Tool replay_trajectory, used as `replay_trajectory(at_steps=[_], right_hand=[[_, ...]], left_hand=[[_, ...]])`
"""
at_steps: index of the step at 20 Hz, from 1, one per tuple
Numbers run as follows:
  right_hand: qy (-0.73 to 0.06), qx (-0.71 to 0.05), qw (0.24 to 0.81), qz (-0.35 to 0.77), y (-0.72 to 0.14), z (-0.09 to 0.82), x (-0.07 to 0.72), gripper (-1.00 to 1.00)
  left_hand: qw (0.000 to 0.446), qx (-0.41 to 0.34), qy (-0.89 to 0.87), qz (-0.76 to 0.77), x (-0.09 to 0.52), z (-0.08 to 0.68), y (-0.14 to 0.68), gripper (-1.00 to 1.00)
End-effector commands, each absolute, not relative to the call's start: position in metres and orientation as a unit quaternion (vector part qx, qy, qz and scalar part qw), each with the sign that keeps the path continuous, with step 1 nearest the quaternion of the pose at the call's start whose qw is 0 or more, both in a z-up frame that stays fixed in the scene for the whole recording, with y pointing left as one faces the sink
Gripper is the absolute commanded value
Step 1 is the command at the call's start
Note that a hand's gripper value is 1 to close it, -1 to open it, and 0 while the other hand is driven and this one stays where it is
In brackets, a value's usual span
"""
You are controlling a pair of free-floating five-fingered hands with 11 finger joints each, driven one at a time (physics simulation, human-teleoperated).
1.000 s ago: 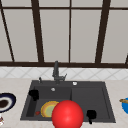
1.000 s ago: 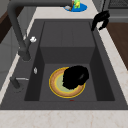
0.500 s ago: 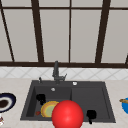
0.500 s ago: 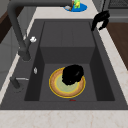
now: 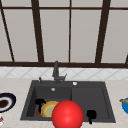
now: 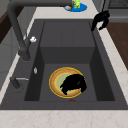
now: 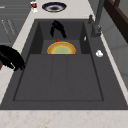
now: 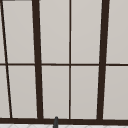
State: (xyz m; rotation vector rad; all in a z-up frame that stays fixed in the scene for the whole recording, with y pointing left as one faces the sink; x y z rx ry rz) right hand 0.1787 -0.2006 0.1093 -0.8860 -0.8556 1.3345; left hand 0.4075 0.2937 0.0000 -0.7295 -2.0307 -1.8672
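While my right hand (image 5: 91,115) hangs idle, my left hand (image 6: 73,83), fingers curled, hovers just to the left of the yellow plate (image 6: 57,82).

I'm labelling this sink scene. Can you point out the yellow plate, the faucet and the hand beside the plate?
yellow plate (image 6: 58,80): left side view, its bare left half.
faucet (image 6: 17,32): left side view, its upright neck.
left hand (image 6: 74,83): left side view, its palm.

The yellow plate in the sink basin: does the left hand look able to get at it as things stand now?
Probably yes. The left hand is low inside the basin, just to the left of the yellow plate, and nothing lies between them. Whether it already touches the plate, I cannot tell. The right hand hangs apart, near the sink front edge.
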Motion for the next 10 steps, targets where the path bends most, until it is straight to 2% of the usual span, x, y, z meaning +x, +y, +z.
replay_trajectory(at_steps=[1, 10], right_hand=[[-0.371, -0.385, 0.615, 0.579, -0.201, 0.109, 0.179, 0.0], [-0.371, -0.385, 0.615, 0.579, -0.201, 0.109, 0.179, 0.0]], left_hand=[[0.164, -0.23, -0.712, -0.643, 0.403, -0.02, 0.312, -1.0], [0.189, -0.219, -0.71, -0.642, 0.403, -0.064, 0.339, -1.0]])
